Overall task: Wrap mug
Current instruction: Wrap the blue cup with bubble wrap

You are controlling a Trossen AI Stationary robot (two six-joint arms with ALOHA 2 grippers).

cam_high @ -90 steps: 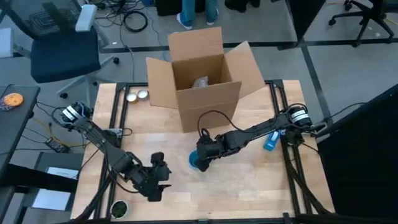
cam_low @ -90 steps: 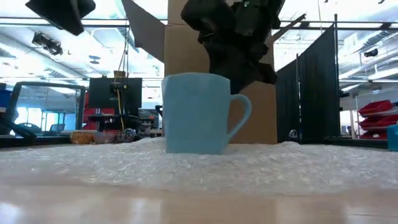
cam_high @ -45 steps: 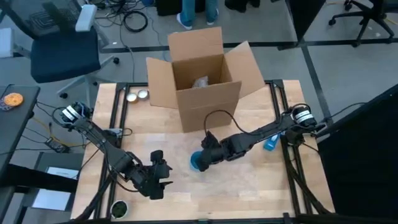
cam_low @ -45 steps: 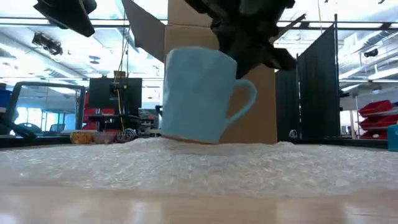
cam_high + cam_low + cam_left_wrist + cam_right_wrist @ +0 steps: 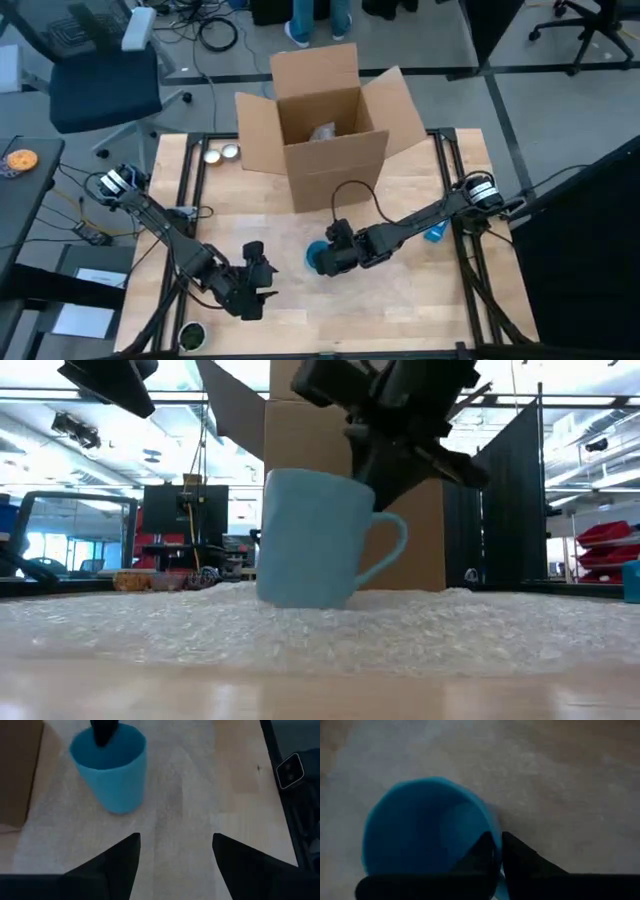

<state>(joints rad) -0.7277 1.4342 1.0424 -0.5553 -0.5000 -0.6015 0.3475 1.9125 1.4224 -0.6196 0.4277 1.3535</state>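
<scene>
At the table's 7 o'clock corner, left gripper (image 5: 257, 290): hovers low over the bubble wrap, jaws apart, nothing between them; its wrist view looks past both dark fingers (image 5: 107, 865) toward the mug.
Left of the box, two small round tins (image 5: 220, 153): sit side by side on the table (image 5: 400, 310) at about 11 o'clock.
Sheet: a pale bubble wrap sheet (image 5: 470, 625) lies flat on the wood under the mug, spreading across the low view's foreground.
Mug (image 5: 318, 258): light blue, at the table's centre, resting on the wrap and tipped slightly, its open mouth up; handle (image 5: 385, 550) points to the right side of the low view.
Box: an open cardboard box (image 5: 325, 120) stands at 12 o'clock behind the mug, flaps spread, something pale and crumpled inside.
Right gripper (image 5: 338, 254): at the mug's 3 o'clock side, jaws pinched together on the mug's rim, one finger (image 5: 482, 852) inside the wall, one outside.
Far right: a small blue object (image 5: 434, 229) lies near the right arm at 3 o'clock.
</scene>
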